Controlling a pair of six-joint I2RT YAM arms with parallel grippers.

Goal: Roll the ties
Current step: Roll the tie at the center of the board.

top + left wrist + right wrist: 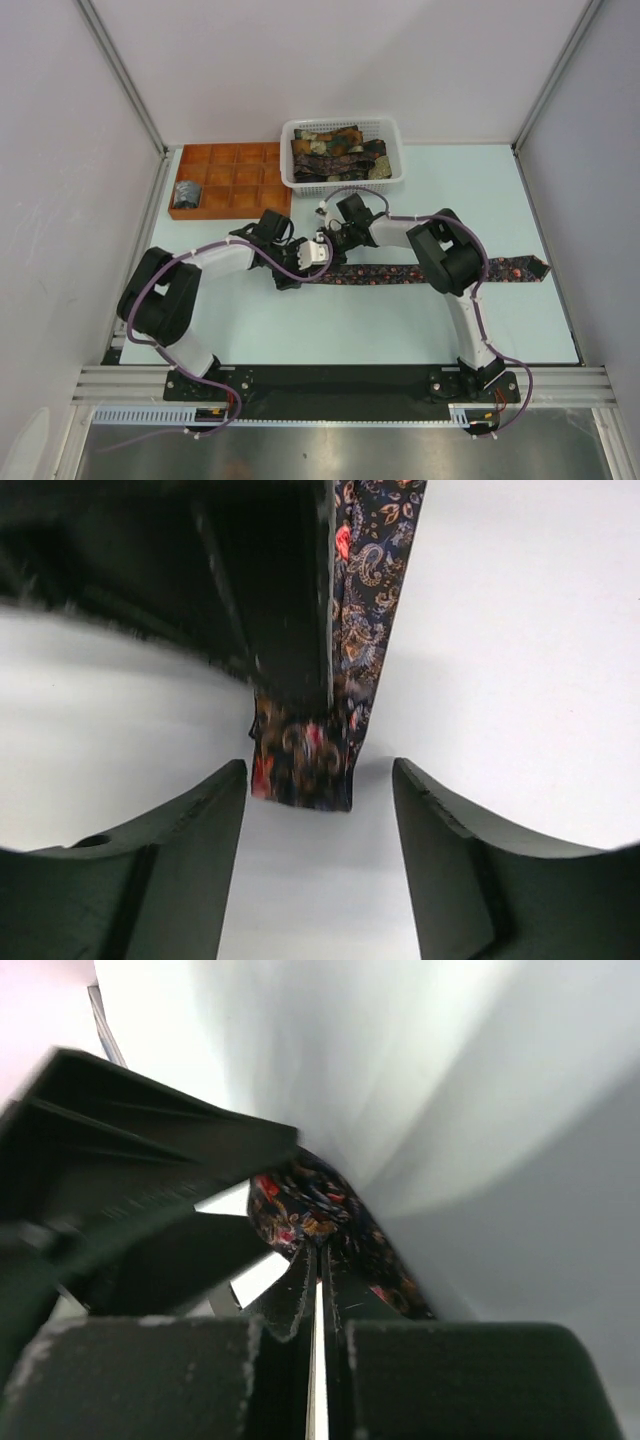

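A dark patterned tie lies flat and stretched out on the pale desk, running lengthwise from its wide pointed end on the far side of the right arm to its narrow end near the middle, just in front of the white mesh basket. The left wrist view shows that narrow end as a blunt edge with pink-red and gold paisley marks, lying on the desk between the two dark fingers of the left pincer, which stand spread wide on either side without touching the cloth. The right pincer comes down on the same end from the basket side; in its own wrist view the fingers are pressed almost together with only a thin slit of light between them, their tips clenched on the edge of the tie where the cloth bunches up slightly. More ties, green, gold and brown, lie piled inside the basket. Just beside the basket, on the left arm's side, sits an orange compartment tray, and one grey-dark rolled tie rests in the tray's near corner compartment, the one farthest from the basket
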